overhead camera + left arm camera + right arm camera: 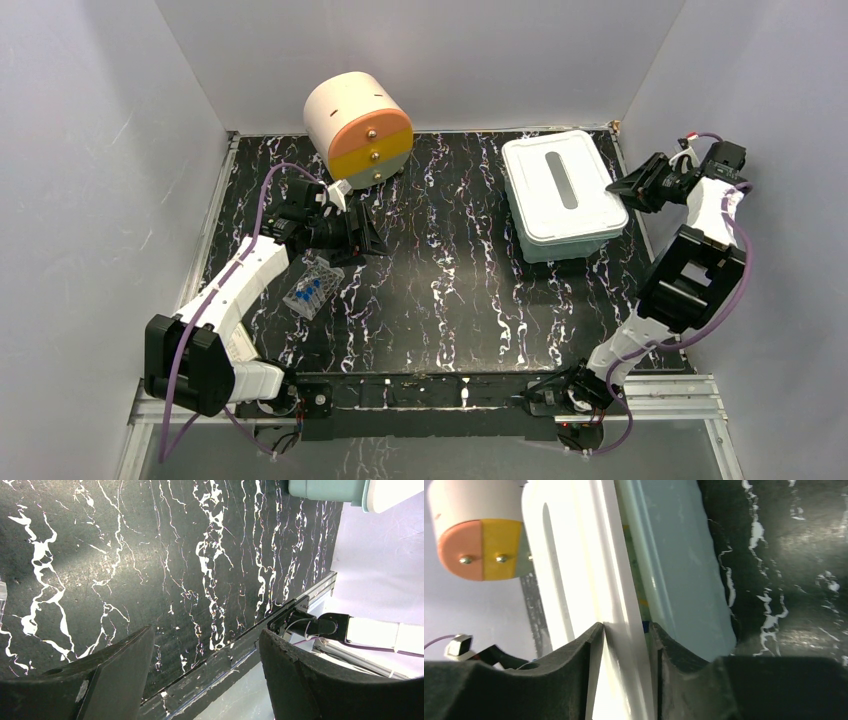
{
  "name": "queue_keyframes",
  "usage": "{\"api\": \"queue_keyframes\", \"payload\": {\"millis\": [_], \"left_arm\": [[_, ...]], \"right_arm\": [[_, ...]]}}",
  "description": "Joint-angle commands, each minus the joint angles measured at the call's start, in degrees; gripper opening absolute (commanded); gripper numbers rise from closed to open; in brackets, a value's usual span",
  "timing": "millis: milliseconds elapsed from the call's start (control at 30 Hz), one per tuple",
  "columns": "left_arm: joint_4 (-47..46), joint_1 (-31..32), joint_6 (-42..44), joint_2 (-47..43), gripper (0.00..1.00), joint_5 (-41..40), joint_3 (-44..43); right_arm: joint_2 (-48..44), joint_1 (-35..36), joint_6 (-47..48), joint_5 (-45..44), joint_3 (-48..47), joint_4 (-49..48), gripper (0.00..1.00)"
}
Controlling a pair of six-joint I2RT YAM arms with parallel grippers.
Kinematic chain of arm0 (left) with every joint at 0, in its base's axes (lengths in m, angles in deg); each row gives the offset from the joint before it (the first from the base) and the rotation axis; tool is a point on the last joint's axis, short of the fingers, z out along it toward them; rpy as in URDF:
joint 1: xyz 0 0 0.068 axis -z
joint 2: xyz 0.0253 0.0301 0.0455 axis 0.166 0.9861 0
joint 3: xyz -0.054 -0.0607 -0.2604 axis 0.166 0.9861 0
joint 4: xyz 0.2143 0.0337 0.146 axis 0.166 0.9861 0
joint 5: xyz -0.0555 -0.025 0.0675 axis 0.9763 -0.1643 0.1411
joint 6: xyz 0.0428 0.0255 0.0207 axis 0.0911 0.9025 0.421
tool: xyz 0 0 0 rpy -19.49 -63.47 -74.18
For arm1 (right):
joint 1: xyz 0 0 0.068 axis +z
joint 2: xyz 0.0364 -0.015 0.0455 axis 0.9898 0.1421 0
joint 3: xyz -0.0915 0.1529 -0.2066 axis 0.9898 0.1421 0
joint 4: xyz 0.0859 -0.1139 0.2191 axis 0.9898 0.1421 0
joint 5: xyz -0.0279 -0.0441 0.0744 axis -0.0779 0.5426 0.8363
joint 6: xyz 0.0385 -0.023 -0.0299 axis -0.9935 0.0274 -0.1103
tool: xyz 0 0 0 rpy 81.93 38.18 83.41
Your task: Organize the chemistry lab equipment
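A clear tube rack [313, 287] with several blue-capped test tubes lies on the black marbled table, just in front of my left arm. My left gripper [372, 238] is open and empty above the table, past the rack; the left wrist view shows bare table between its jaws [205, 635]. My right gripper [615, 187] is at the right edge of the teal bin's white lid [545, 185]. In the right wrist view its jaws [626, 627] are partly open around the lid's rim [574, 555]. The squeeze bottle, forceps, brush and tubing are out of view.
The teal bin [565, 243] stands at the back right and also shows in the wrist views [674, 570] [325, 487]. The cream, orange and yellow drum drawer unit [358, 128] stands at the back left [479, 545]. Grey walls enclose three sides.
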Motion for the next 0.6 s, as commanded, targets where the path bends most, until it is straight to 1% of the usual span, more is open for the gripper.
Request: {"api": "queue_keyframes", "payload": {"millis": [0,300,467,567], "left_arm": [[1.08,-0.18,-0.05,-1.66,0.75,1.56,0.02],[1.37,-0.18,0.21,-1.84,0.75,1.56,-0.11],[1.28,-0.19,0.22,-1.71,0.75,1.55,-0.18],[1.23,-0.19,0.22,-1.71,0.75,1.32,0.04]], "right_arm": [[-3.32,-0.34,2.91,-9.64,-2.89,0.51,0.5],[-6.12,1.83,4.09,-15.24,-2.28,-1.77,0.57],[-6.34,2.91,5.15,-18.62,-1.35,-1.69,0.64],[-5.97,3.56,5.84,-18.83,-0.31,-1.48,0.64]]}}
